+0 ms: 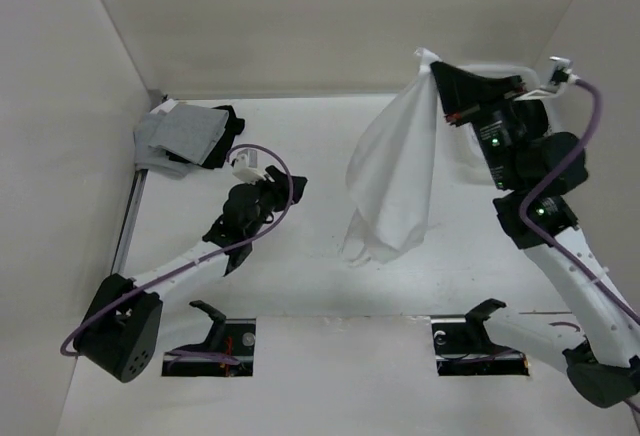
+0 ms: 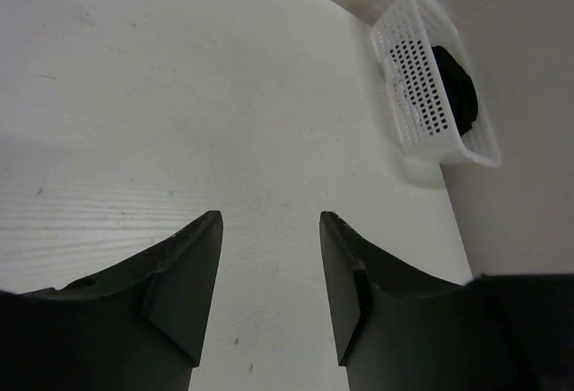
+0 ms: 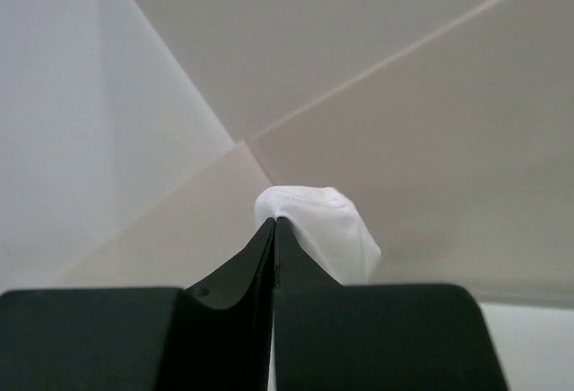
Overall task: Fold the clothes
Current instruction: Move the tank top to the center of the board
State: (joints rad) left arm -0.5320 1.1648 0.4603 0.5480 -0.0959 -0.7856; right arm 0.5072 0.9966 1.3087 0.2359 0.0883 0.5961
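Note:
The clothes (image 1: 392,176), a thin white garment, hang in the air right of the table's middle, the lower end near the table top. My right gripper (image 1: 432,64) is raised high and shut on the garment's top corner. In the right wrist view its jaws are pressed together with a bunch of the white fabric (image 3: 327,225) sticking out past the tips of the right gripper (image 3: 274,222). My left gripper (image 1: 292,188) is low over the table, left of the cloth and apart from it. It is open, and between the tips of the left gripper (image 2: 271,221) only bare table shows.
A stack of grey and black garments (image 1: 185,134) lies at the back left corner. A white perforated basket (image 2: 429,82) with a black bundle (image 2: 456,89) in it stands against the wall on the right side. White walls close in the table on three sides.

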